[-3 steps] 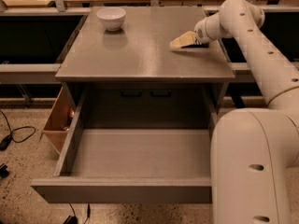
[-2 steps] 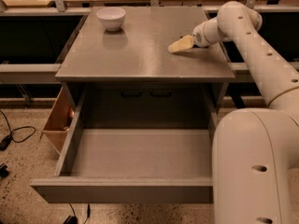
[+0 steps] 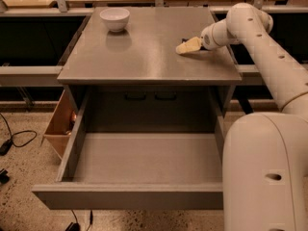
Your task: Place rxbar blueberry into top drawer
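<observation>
The top drawer (image 3: 130, 196) of the grey cabinet is pulled fully out toward me, and its grey floor (image 3: 144, 158) is bare. My gripper (image 3: 188, 46) reaches in from the right and sits low over the right side of the cabinet top (image 3: 144, 57), pointing left. The rxbar blueberry is the small dark spot beside the gripper tip. A white bowl (image 3: 114, 19) stands at the back left of the cabinet top, well apart from the gripper.
A tan wooden box (image 3: 60, 124) sits on the floor against the cabinet's left side. My white arm and base (image 3: 264, 167) fill the right foreground beside the drawer. Dark cables (image 3: 14, 141) lie on the speckled floor at left. Wooden benches run along the back.
The gripper has come down slightly over the cabinet top. The bowl and the drawer have not moved.
</observation>
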Robot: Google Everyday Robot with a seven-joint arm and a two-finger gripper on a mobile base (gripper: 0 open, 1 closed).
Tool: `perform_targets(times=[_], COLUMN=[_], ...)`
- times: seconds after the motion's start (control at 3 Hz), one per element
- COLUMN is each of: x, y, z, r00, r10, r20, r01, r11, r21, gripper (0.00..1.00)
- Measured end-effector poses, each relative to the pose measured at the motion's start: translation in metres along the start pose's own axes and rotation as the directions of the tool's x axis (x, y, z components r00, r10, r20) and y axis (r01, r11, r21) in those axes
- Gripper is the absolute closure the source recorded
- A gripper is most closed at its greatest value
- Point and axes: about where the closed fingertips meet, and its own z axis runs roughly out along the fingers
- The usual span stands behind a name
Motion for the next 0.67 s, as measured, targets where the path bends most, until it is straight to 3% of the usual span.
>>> perform_targets(times=[0.67], x=[0.0], y=[0.0], z=[0.0], r00=[1.0], r10=[0.0], r20=[0.0], r01=[0.0], r11=[1.0], r21=[0.0], gripper=[0.94])
